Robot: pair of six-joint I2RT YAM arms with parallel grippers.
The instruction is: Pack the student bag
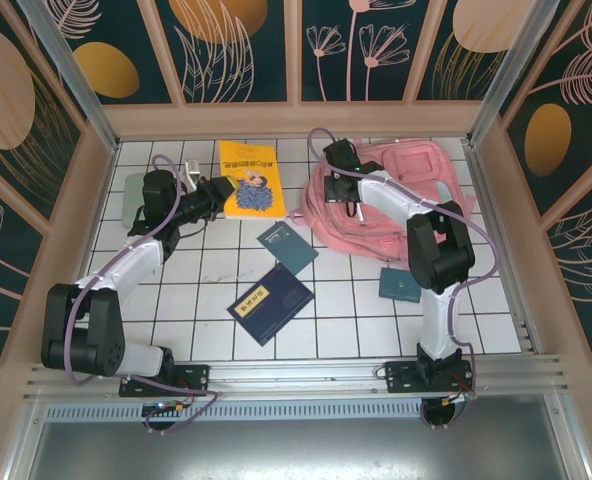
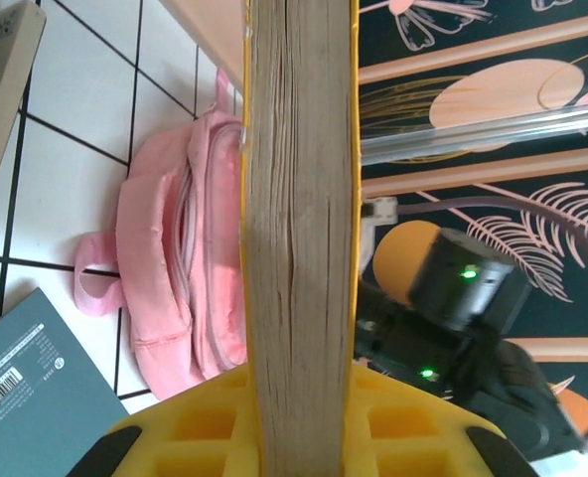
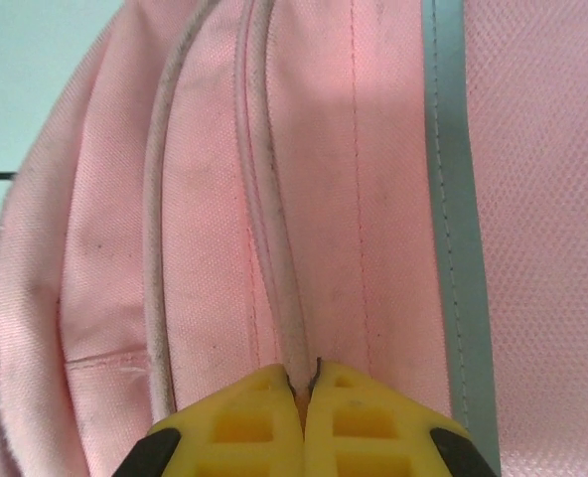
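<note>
Student bag (image 1: 361,228) lies flat, long axis crosswise, handle pointing left.

Three cameras: one up high, two riding on the arms.
The high camera looks down on the whole table (image 1: 191,310) from behind the arms. The left wrist camera looks along a yellow book (image 2: 299,248) by its page edge, very close, toward the pink backpack (image 2: 175,288) farther off. The right wrist camera is right up against the pink backpack. All three see it.
</note>
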